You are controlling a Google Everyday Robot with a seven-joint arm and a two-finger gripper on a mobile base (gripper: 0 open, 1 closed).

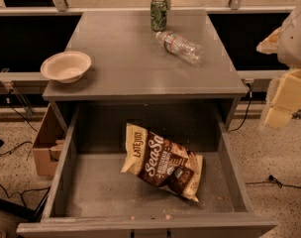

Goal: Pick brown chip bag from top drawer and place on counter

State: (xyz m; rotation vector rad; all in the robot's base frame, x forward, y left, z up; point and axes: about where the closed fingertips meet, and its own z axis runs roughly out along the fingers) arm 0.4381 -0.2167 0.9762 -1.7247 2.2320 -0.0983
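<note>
The brown chip bag (163, 163) lies flat in the open top drawer (98, 190), right of its middle, with its cream "LATE JULY" edge toward the back left. The grey counter (125, 58) is directly above and behind the drawer. My gripper (283, 103) hangs at the far right of the view, beside the counter's right front corner. It is off to the right of the drawer and well apart from the bag. It holds nothing that I can see.
On the counter are a white bowl (66, 66) at the left edge, a green can (159, 14) at the back and a plastic water bottle (180, 46) lying on its side. A cardboard box (45, 143) sits on the floor left of the drawer. Cables (274, 181) run across the floor.
</note>
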